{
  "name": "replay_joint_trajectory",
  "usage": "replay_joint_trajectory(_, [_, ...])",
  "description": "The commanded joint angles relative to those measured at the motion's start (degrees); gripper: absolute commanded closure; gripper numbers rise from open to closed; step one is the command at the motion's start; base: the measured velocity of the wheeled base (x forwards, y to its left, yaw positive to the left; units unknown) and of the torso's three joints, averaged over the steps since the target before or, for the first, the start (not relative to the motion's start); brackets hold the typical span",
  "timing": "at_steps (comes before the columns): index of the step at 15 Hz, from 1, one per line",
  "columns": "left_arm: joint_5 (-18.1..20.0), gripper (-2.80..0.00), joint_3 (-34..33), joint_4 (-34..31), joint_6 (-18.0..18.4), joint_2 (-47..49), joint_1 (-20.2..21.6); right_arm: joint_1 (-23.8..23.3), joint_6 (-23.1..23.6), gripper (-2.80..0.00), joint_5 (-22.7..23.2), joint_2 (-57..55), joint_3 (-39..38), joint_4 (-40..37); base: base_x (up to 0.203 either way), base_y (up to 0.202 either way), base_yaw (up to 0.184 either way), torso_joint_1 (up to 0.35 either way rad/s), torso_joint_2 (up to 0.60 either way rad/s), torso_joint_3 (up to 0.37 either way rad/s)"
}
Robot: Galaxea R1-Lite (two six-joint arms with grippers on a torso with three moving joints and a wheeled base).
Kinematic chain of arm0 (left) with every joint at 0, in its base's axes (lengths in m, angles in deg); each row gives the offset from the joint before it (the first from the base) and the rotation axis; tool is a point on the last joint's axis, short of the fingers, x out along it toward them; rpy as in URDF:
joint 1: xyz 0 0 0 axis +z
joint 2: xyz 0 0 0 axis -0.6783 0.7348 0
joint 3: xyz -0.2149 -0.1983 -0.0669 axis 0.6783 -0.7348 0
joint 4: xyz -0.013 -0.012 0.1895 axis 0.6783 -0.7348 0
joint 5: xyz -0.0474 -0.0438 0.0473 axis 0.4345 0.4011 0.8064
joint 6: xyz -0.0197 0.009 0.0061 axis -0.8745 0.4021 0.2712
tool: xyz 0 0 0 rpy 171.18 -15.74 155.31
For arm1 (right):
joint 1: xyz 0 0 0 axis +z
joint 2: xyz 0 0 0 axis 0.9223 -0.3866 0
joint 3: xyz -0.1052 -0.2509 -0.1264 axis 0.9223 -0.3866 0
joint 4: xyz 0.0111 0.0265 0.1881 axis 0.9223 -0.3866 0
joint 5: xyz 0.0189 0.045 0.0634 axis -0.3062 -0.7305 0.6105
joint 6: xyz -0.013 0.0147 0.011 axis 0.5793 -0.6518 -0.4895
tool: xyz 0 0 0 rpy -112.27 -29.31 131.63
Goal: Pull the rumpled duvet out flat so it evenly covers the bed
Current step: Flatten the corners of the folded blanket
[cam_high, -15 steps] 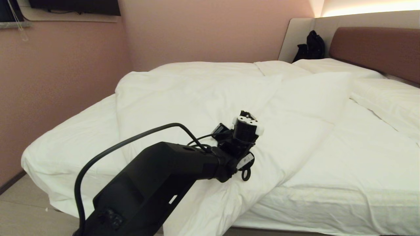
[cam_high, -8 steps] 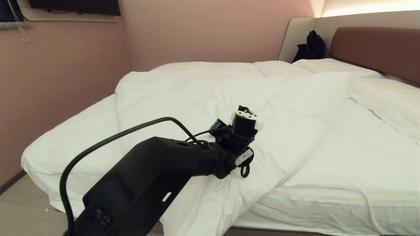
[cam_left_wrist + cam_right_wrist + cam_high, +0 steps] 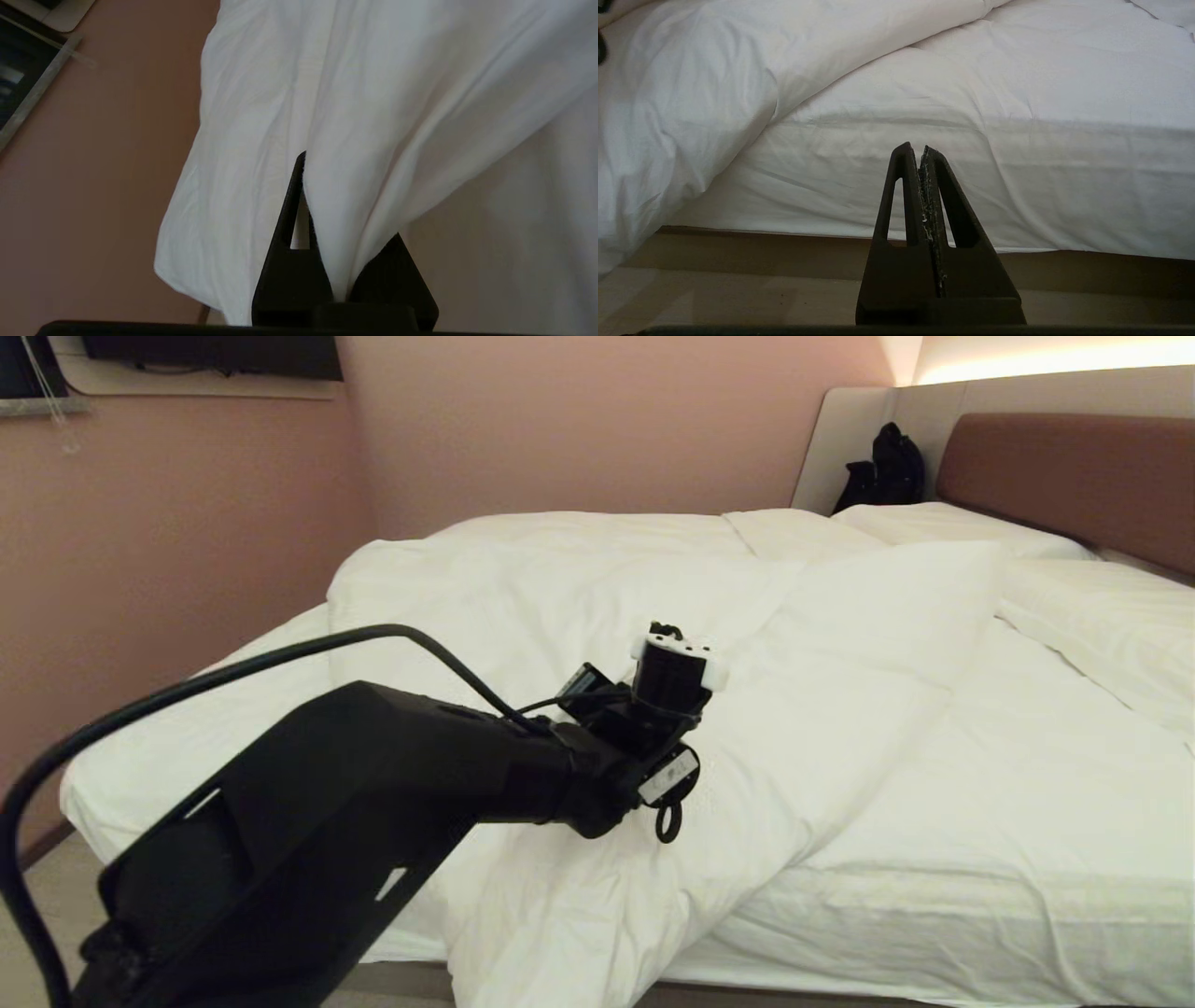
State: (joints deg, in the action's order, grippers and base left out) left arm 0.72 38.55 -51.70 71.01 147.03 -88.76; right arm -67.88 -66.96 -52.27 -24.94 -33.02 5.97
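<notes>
Pink-walled room: your left pincer (image 3: 327,242) is clamped on the puffy white duvet (image 3: 579,607); soft, bulky fabric drapes beyond it, so grip a thick fold.

A black backpack (image 3: 892,462) sits in the far corner, against the pink wall (image 3: 597,425).

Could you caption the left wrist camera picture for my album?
Left gripper fingers pinching a fold of the white duvet.
</notes>
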Motion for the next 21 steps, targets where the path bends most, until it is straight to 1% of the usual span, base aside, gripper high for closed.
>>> replay_joint_trajectory(1, [-1.5, 0.00, -4.0, 0.3, 0.2, -5.8, 0.2, 0.0, 0.0, 0.00, 0.0, 0.0, 0.0, 0.0, 0.000, 0.000, 0.000, 0.000, 0.00, 0.000])
replay_joint_trajectory(4, [-3.8, 0.00, -10.0, 0.3, 0.2, -11.7, 1.0, 0.0, 0.0, 0.00, 0.0, 0.0, 0.0, 0.0, 0.000, 0.000, 0.000, 0.000, 0.00, 0.000])
replay_joint_trajectory(7, [-5.8, 0.00, -19.1, 0.1, 0.2, -17.8, 2.2, 0.0, 0.0, 0.00, 0.0, 0.0, 0.0, 0.0, 0.000, 0.000, 0.000, 0.000, 0.00, 0.000])
replay_joint_trajectory(10, [-6.4, 0.00, -27.1, 0.1, 0.2, -23.7, 3.9, 0.0, 0.0, 0.00, 0.0, 0.0, 0.0, 0.0, 0.000, 0.000, 0.000, 0.000, 0.00, 0.000])
replay_joint_trajectory(12, [-7.1, 0.00, -31.2, 0.1, 0.2, -27.2, 4.9, 0.0, 0.0, 0.00, 0.0, 0.0, 0.0, 0.0, 0.000, 0.000, 0.000, 0.000, 0.00, 0.000])
replay_joint_trajectory(17, [-7.4, 0.00, -43.7, 0.1, 0.3, -33.3, 7.8, 0.0, 0.0, 0.00, 0.0, 0.0, 0.0, 0.0, 0.000, 0.000, 0.000, 0.000, 0.00, 0.000])
replay_joint_trajectory(21, [-7.4, 0.00, -50.4, 0.7, 0.1, -37.6, 9.3, 0.0, 0.0, 0.00, 0.0, 0.0, 0.0, 0.0, 0.000, 0.000, 0.000, 0.000, 0.00, 0.000])
